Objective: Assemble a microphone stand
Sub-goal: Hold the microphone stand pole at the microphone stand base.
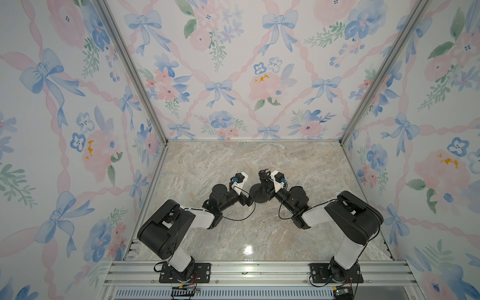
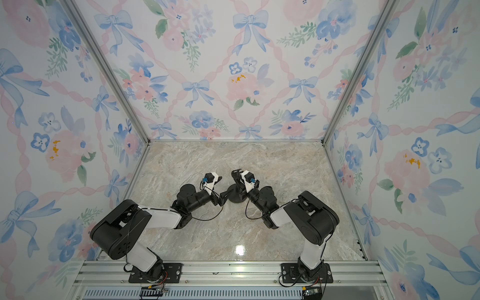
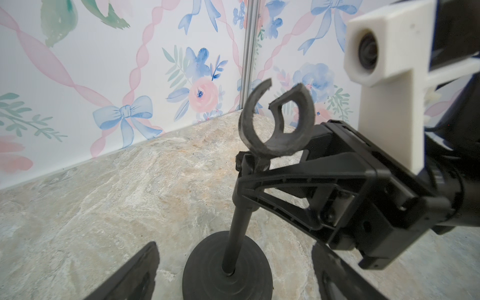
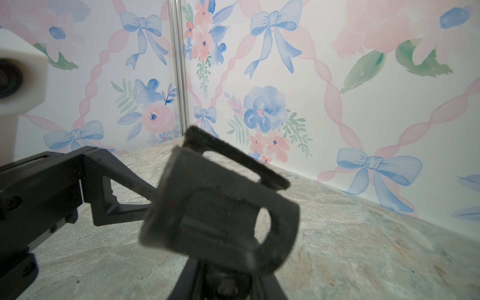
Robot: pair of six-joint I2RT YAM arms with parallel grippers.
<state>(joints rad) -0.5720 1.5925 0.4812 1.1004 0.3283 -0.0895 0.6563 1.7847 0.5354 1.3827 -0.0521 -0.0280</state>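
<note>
The microphone stand's black disc base [image 3: 207, 270] lies flat on the marble table, in both top views too [image 1: 258, 198] [image 2: 235, 198]. Its thin rod [image 3: 237, 228] leans a little, its lower end sitting in the hole at the base's centre. The C-shaped clip [image 3: 275, 124] tops the rod and fills the right wrist view [image 4: 220, 207]. My right gripper [image 1: 265, 185] [image 3: 246, 179] [image 4: 226, 285] is shut on the rod just under the clip. My left gripper [image 1: 250, 200] [image 3: 233, 283] is open, its fingers [image 3: 135, 275] raised beside the rod and apart from it.
The marble table [image 1: 207, 168] is enclosed by floral walls on three sides [image 1: 233, 78]. An aluminium rail [image 1: 259, 270] with both arm mounts runs along the front edge. The left gripper's fingers [image 4: 117, 192] reach in beside the clip in the right wrist view.
</note>
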